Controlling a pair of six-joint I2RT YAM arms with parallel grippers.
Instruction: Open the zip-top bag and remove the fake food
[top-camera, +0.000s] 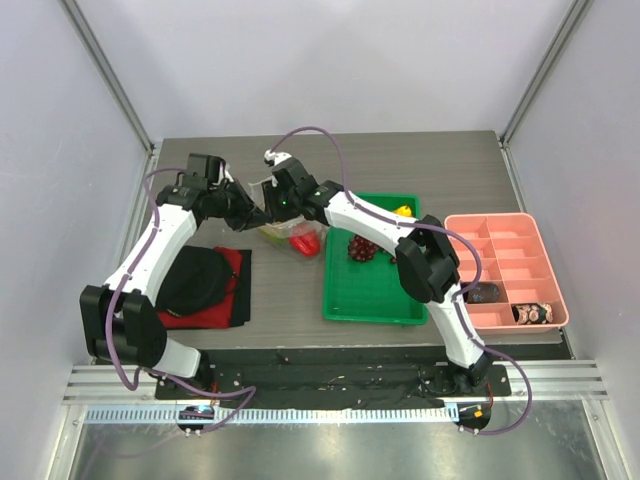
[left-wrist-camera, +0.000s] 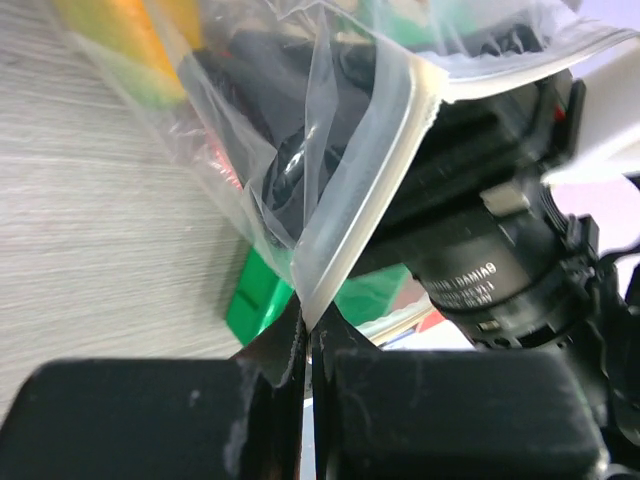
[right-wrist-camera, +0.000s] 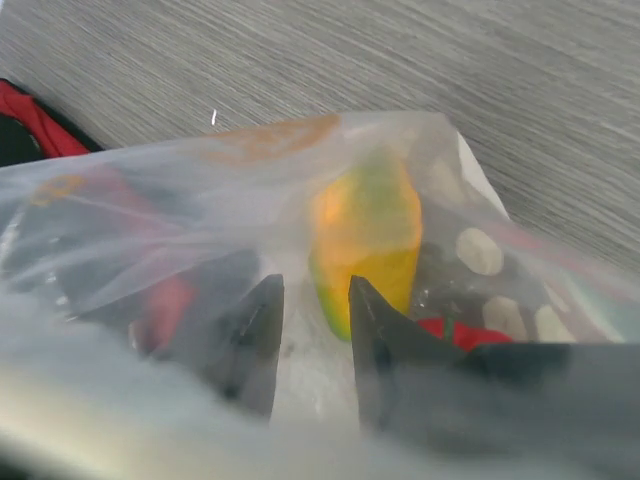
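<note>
A grey wood-grain table (top-camera: 290, 300) fills the booth. The left arm (top-camera: 150, 260) and the right arm (top-camera: 370, 225) reach away from me and meet over its far middle. To the right lies a green tray (top-camera: 375, 295), and beyond it a pink divided bin (top-camera: 500, 225) with small dark lumps in its near compartments. To the left a red cloth (top-camera: 235, 270) lies under a black rounded object (top-camera: 195, 280). The zip-top bag (top-camera: 283, 235), clear with white dots, sits between cloth and tray, right below the spot where the arms meet. Its length runs from the raised zip edge down toward the tray. The dark red grape cluster (top-camera: 362, 248) is already out, resting on the tray. A glossy red piece (top-camera: 304, 243) and a yellow piece (right-wrist-camera: 365, 235) show through the plastic. The left end effector (left-wrist-camera: 305, 335) is pressed together, pinching a corner of the bag's zip strip and holding that edge up. The right end effector (right-wrist-camera: 313, 285) is the nearer one to the food. Its fingers stand narrowly apart behind hazy film with nothing solid between them, though I cannot tell whether loose plastic lies in the gap. The yellow piece stands upright just ahead of its fingertips, so I judge that piece the likely next grasp. The overhead view gives the layout but hides both pairs of fingers. Only the left wrist view shows the pinch on the strip, and only the right wrist view shows the yellow piece lined up with the gap.
</note>
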